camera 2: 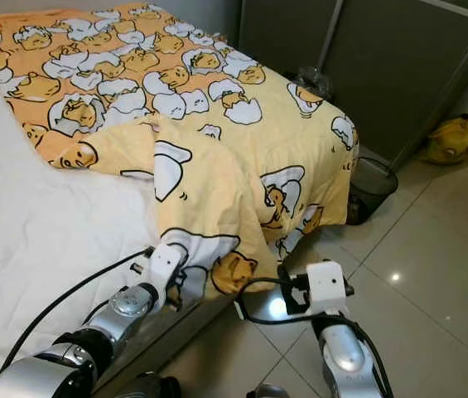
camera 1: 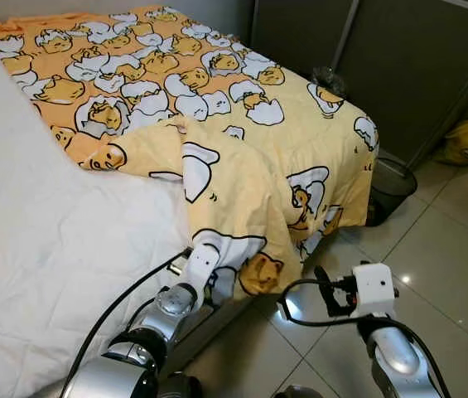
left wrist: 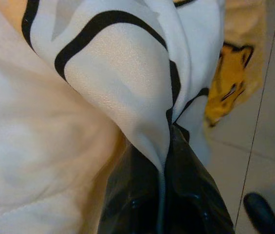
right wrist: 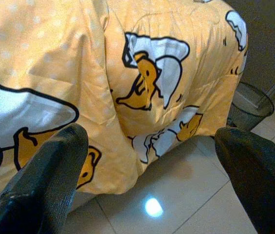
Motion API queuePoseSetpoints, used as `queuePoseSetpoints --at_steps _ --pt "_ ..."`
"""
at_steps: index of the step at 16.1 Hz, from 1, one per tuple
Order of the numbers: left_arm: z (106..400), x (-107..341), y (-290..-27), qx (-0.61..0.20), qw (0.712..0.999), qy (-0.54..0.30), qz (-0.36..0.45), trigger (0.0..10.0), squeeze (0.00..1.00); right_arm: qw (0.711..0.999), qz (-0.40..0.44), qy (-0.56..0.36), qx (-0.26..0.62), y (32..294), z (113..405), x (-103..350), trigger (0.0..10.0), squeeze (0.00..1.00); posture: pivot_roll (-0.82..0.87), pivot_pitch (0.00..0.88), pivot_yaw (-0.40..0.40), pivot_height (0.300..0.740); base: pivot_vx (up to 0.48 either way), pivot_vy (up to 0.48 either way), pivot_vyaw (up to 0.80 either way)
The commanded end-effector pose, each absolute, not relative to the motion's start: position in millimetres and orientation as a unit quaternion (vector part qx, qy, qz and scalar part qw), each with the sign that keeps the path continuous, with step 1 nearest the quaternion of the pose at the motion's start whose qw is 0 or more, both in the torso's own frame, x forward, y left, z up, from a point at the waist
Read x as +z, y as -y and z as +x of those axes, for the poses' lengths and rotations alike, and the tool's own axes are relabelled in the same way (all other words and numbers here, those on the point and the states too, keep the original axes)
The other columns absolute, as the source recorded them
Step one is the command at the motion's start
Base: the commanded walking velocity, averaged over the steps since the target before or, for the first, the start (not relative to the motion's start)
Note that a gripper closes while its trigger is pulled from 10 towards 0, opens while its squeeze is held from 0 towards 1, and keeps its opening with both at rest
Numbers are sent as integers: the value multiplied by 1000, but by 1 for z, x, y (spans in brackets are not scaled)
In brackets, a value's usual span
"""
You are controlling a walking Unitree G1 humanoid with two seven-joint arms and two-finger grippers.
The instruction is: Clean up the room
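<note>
You have the left gripper (camera 1: pixel 210 249) at the near edge of the bed, its black fingers (left wrist: pixel 147 195) pinched on a fold of the yellow quilted duvet printed with white eggshell and orange yolk cartoons (camera 1: pixel 217 108); the duvet lies over the far part of the white-sheeted bed (camera 1: pixel 43 249), one corner folded back and draped over the bed's corner down to the pale tiled floor (camera 1: pixel 441 249); your right gripper (camera 1: pixel 320 286) hovers above the floor just beside that hanging corner, fingers (right wrist: pixel 45 180) spread wide and holding nothing; a dark mesh wastebasket (camera 1: pixel 391 186) stands by the bed's far corner, near grey cabinet doors (camera 1: pixel 383 58).
</note>
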State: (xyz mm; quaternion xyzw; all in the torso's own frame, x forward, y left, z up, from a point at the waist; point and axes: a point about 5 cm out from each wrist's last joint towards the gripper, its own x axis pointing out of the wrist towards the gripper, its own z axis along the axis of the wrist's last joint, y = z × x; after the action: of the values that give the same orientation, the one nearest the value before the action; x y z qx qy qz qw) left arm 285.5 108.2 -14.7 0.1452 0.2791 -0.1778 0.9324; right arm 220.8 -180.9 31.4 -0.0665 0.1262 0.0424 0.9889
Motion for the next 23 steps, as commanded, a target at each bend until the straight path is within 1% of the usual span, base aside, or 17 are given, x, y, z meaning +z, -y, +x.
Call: queuePoseSetpoints --at_steps 1,3,7,10,12,13,14,15,16,17,18,19,20,22,23 --pt "290 -9 -104 -177 942 -258 123 10000 0 990 -66 -119 36 183 223 32 10000 0 -81 0 -6 720 0 0 0" --pt "291 -7 -101 -185 942 -250 128 10000 0 990 -66 -121 38 183 223 30 10000 0 -79 0 -6 720 0 0 0" --pt "284 -12 -96 -197 939 -255 121 10000 0 989 -71 -126 35 189 220 27 10000 0 -93 0 1 720 -432 0 0" --pt "274 -18 -80 -225 931 -264 113 10000 0 989 -72 -127 30 192 218 27 10000 0 -101 0 1 720 -472 0 0" --pt "271 -16 -63 -274 920 -250 127 10000 0 988 -72 -128 36 190 218 26 10000 0 -101 0 -1 720 0 0 0" --pt "265 -17 -48 -335 895 -265 126 10000 0 988 -73 -129 38 190 218 26 10000 0 -102 0 -1 720 0 0 0" --pt "262 -19 -45 -353 886 -274 125 10000 0 988 -73 -130 39 190 218 25 10000 0 -103 0 -3 720 0 0 0" --pt "250 -24 -33 -407 855 -297 123 10000 0 988 -74 -131 41 189 217 25 10000 0 -107 0 -4 720 0 0 0" --pt "240 -27 -24 -444 832 -307 128 10000 0 987 -74 -133 44 189 217 24 10000 0 -112 0 -3 720 0 0 0" --pt "232 -29 -15 -466 817 -319 114 10000 0 987 -76 -135 46 189 216 24 10000 0 -116 0 -2 720 0 0 0" --pt "228 -30 -9 -472 812 -329 95 10000 0 986 -77 -137 47 190 215 24 10000 0 -119 0 -5 720 0 0 0" --pt "218 -28 8 -491 795 -356 25 10000 0 985 -81 -142 50 192 214 23 10000 0 -127 0 -9 720 0 0 0" --pt "211 -27 19 -504 780 -371 -13 10000 0 984 -84 -145 55 192 213 22 10000 0 -131 0 -13 720 0 0 0" --pt "199 -29 29 -519 750 -406 -61 10000 0 983 -90 -149 66 191 211 22 10000 0 -134 0 -17 720 0 0 0" --pt "190 -29 34 -525 729 -429 -96 10000 0 982 -93 -151 71 191 210 22 10000 0 -140 0 -20 720 0 0 0"
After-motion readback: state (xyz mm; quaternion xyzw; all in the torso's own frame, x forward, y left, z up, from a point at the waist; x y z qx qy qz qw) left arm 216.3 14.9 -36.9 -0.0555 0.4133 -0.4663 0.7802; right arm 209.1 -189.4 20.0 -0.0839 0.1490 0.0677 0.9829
